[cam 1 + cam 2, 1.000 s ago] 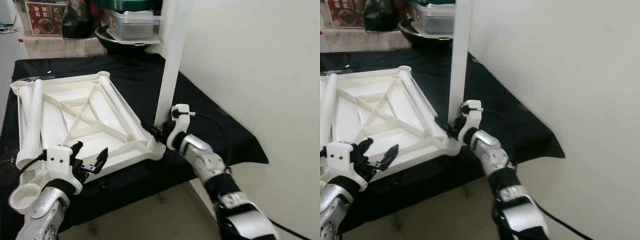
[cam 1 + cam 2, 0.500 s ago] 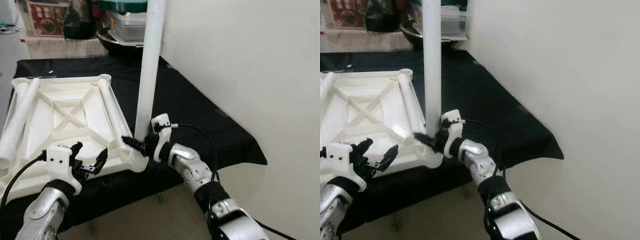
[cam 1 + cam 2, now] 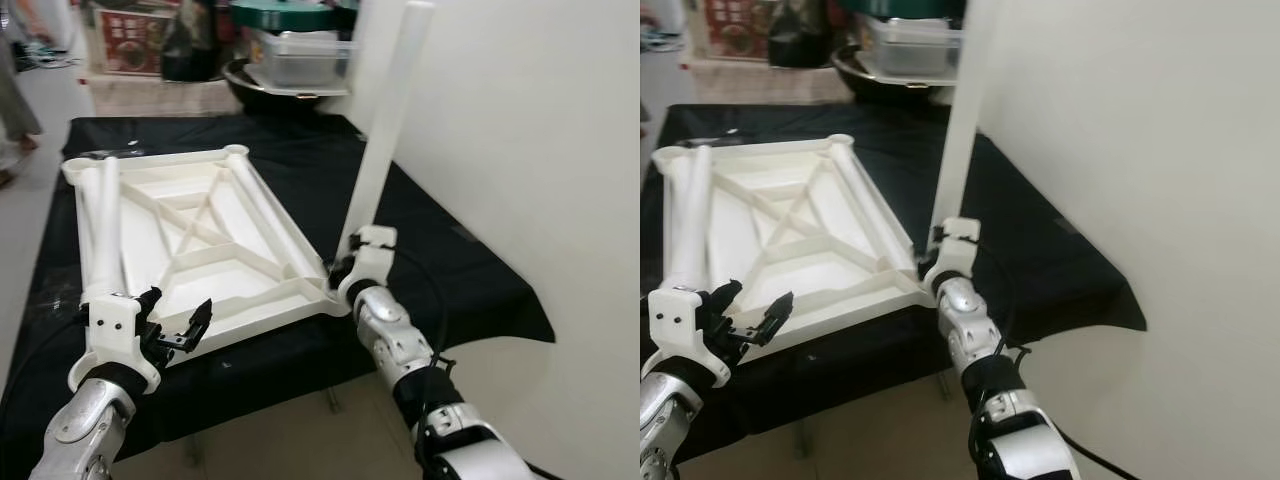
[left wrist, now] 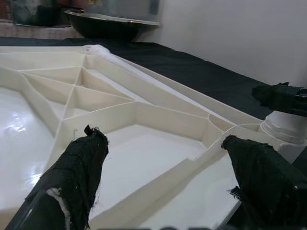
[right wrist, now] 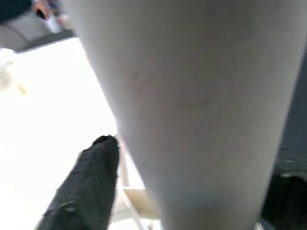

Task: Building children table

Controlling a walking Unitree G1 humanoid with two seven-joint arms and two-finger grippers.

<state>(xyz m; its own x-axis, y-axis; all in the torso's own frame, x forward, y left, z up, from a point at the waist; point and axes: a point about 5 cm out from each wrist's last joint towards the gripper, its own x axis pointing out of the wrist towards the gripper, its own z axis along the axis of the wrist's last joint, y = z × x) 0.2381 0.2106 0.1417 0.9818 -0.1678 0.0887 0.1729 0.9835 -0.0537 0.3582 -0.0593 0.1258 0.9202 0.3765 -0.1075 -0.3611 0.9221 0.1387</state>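
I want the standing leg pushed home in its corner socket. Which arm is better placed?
The right. The right gripper is shut on the upright white leg at the near corner of the upturned tabletop. The left gripper hovers open over the tabletop's near edge, away from that corner.

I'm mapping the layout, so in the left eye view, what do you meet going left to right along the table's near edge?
Left tool → tabletop → right tool on the upright leg → black cloth
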